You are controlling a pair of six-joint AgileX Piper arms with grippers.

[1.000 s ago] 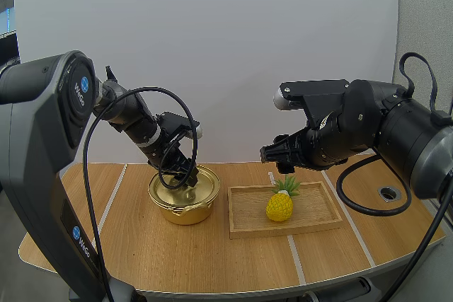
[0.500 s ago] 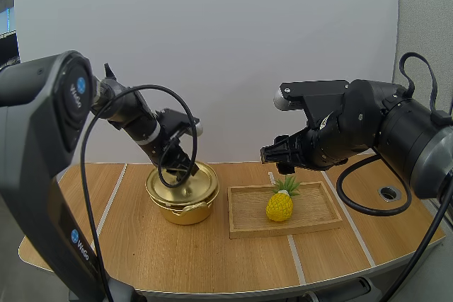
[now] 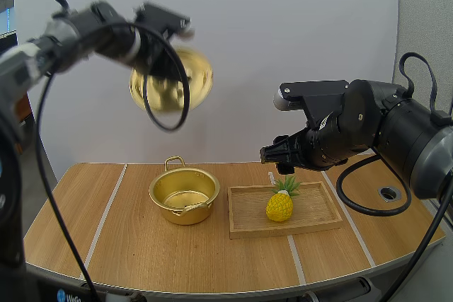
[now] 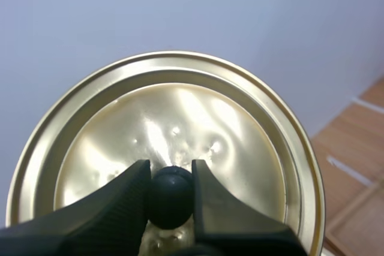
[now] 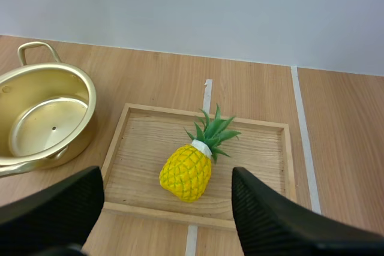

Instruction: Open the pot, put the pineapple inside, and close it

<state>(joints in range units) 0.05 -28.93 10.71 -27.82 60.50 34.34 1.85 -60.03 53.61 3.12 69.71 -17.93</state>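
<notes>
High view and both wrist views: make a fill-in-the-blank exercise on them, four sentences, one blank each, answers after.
1. The left gripper pinches the black knob of the ____, held well above the pot.
2. Inside, the pot is ____.
3. The pineapple lies in the wooden ____.
4. The right gripper hovers above the pineapple, its fingers ____.
Missing words: lid; empty; tray; open.
</notes>
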